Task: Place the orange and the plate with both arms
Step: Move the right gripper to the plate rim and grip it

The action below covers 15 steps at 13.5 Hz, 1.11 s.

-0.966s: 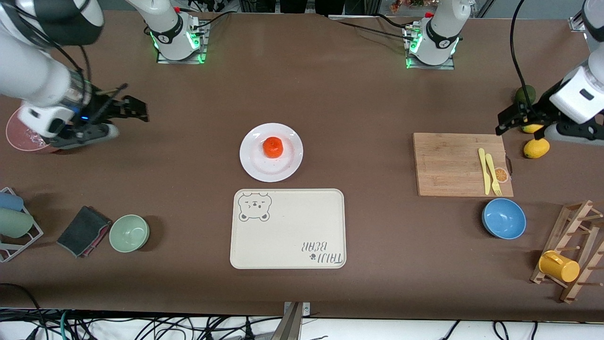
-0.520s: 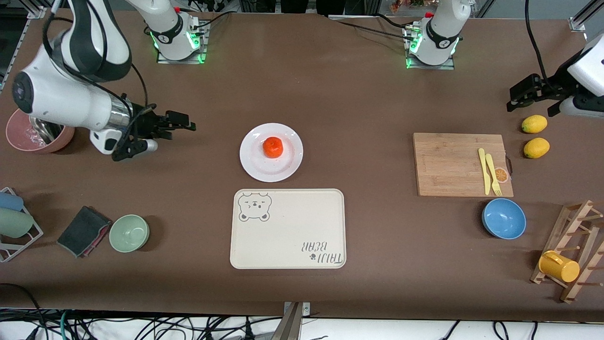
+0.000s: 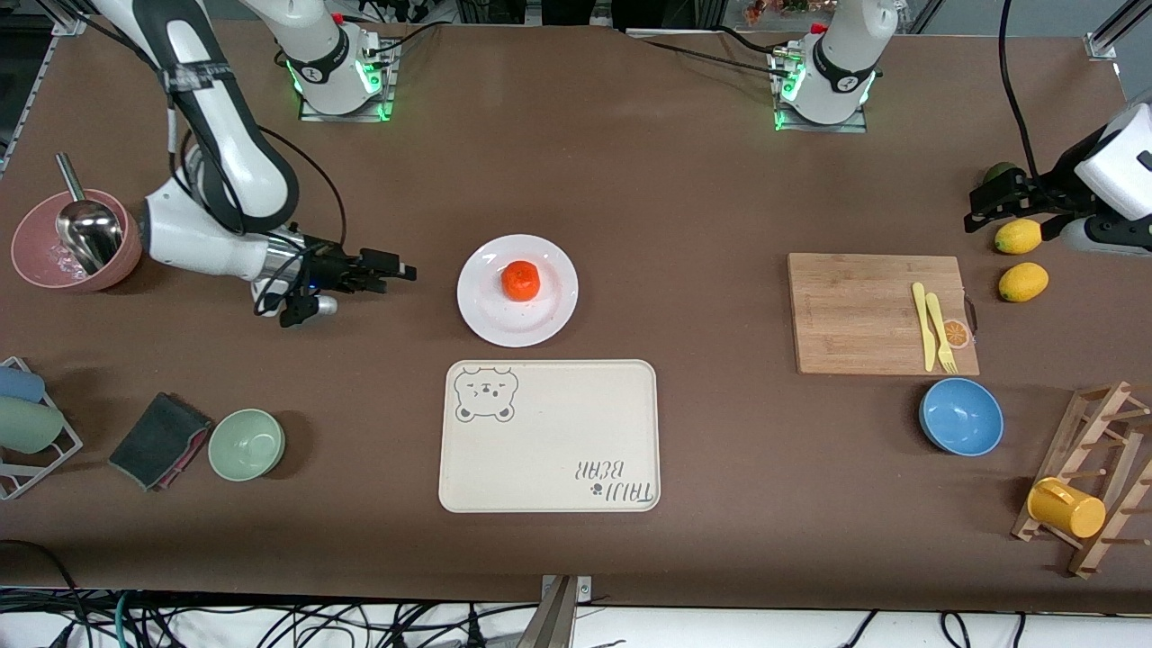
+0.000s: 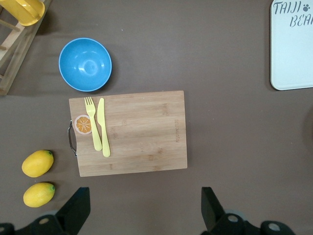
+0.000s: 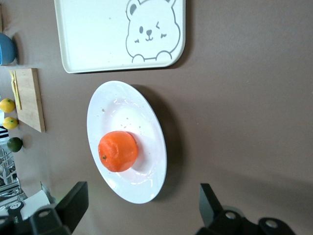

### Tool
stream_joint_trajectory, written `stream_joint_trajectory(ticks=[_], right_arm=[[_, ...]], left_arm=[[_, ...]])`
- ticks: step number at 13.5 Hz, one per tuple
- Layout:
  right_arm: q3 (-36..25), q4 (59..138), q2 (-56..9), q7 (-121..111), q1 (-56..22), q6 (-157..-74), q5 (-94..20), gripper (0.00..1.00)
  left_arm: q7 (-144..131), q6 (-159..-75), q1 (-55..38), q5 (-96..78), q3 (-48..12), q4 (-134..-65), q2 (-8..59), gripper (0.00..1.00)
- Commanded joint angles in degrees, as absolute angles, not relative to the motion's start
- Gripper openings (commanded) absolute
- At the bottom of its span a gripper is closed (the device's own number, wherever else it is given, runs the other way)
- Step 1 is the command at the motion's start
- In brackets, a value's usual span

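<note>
Front view: the orange (image 3: 520, 280) sits on the plate (image 3: 479, 310), dead centre on the surface, with the bear tray (image 3: 549, 436) at the plate's 6 o'clock, nearer the camera. Right end effector (image 3: 396, 269) is still well above the table at the plate's 9 o'clock, clear of the rim, fingers spread wide and holding nothing. Left end effector (image 3: 983, 206) hangs wide open and empty too, out by the two lemons (image 3: 1021, 259) at the cutting board's (image 3: 855, 315) 2 o'clock, well apart from the plate.
</note>
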<state>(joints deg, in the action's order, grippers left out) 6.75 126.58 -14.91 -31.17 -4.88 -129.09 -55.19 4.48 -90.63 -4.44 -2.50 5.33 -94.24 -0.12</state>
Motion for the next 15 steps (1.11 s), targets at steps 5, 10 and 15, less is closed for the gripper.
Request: stream_joint_trajectory(ticks=[5,10,15], right_arm=[[14.1,129.4,-22.5,-50.4,-4.8,-141.1,-78.0,1.0],[18.0,129.0,-23.6,-50.7,-4.9,-146.5,-81.7,0.92],[19.3,129.0,-24.9,-52.5,-4.9,-148.8,-83.6,0.77]], left_arm=[[5.5,-89.4,-4.0,-0.7,5.4,-92.3,1.6,1.0],[5.6,-89.4,-3.9,-0.9,5.5,-92.2,1.6,1.0],[5.6,-89.4,-3.9,-0.8,5.5,-92.2,1.6,1.0]])
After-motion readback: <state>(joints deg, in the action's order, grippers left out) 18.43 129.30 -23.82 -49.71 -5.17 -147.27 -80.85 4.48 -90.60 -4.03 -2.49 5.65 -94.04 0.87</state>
